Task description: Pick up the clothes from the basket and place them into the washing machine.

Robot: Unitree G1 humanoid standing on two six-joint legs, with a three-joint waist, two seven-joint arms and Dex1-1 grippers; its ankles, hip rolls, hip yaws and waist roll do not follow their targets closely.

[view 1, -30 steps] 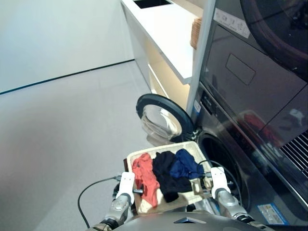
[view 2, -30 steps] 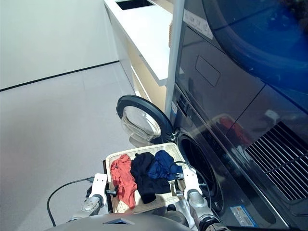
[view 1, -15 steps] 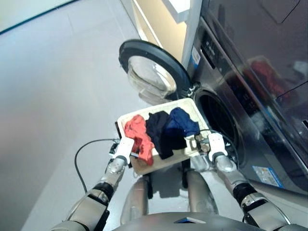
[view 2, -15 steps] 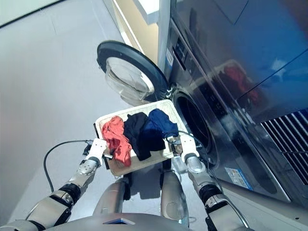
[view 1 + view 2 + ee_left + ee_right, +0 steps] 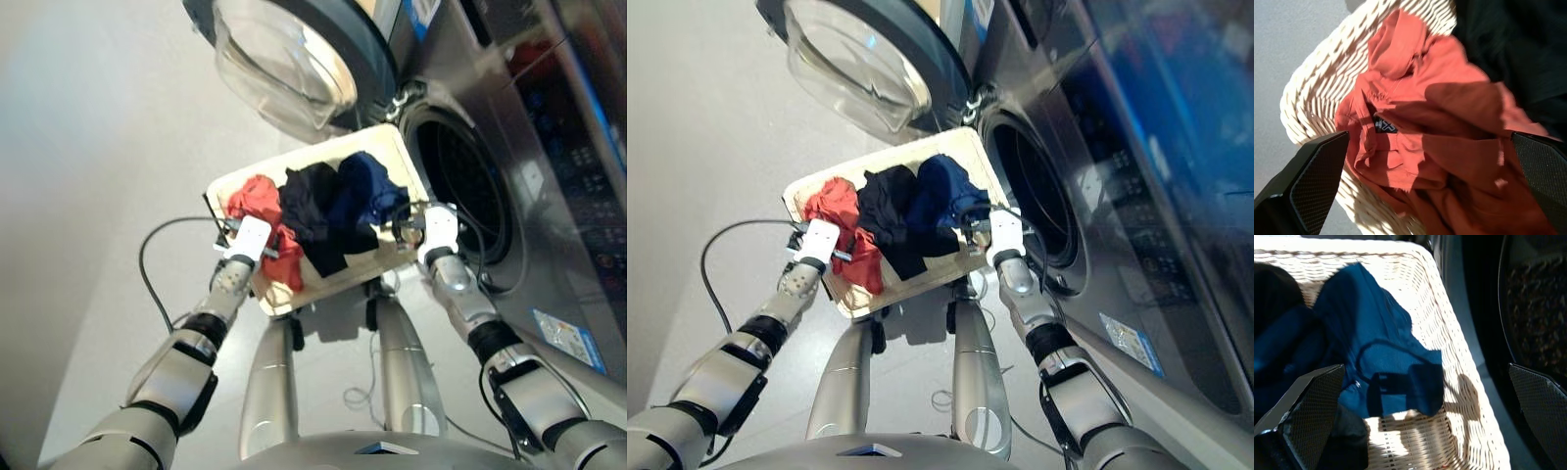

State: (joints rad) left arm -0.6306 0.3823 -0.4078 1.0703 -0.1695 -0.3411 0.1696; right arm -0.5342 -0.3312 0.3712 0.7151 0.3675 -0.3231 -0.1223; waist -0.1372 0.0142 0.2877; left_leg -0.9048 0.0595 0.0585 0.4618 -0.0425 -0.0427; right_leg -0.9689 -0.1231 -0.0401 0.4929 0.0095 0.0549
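Observation:
The cream wicker basket (image 5: 286, 298) sits in front of me, just left of the washing machine (image 5: 554, 230), whose round drum opening (image 5: 462, 188) is dark inside. Its glass door (image 5: 289, 54) is swung open beyond the basket. Three clothes lie side by side in the basket: orange-red (image 5: 253, 199), black (image 5: 312, 211) and navy blue (image 5: 362, 191). My left gripper (image 5: 270, 252) is open just above the orange-red garment (image 5: 1415, 127). My right gripper (image 5: 409, 227) is open at the basket's right rim, over the navy garment (image 5: 1381, 357).
A black cable (image 5: 147, 259) loops over the grey floor left of the basket. Another cable (image 5: 493, 257) hangs from my right arm near the drum opening. A blue sticker (image 5: 565, 334) marks the machine's lower front.
The camera has tilted down, so the whole picture has shifted. Both grippers stay at the basket's two sides, and the three garments lie as before.

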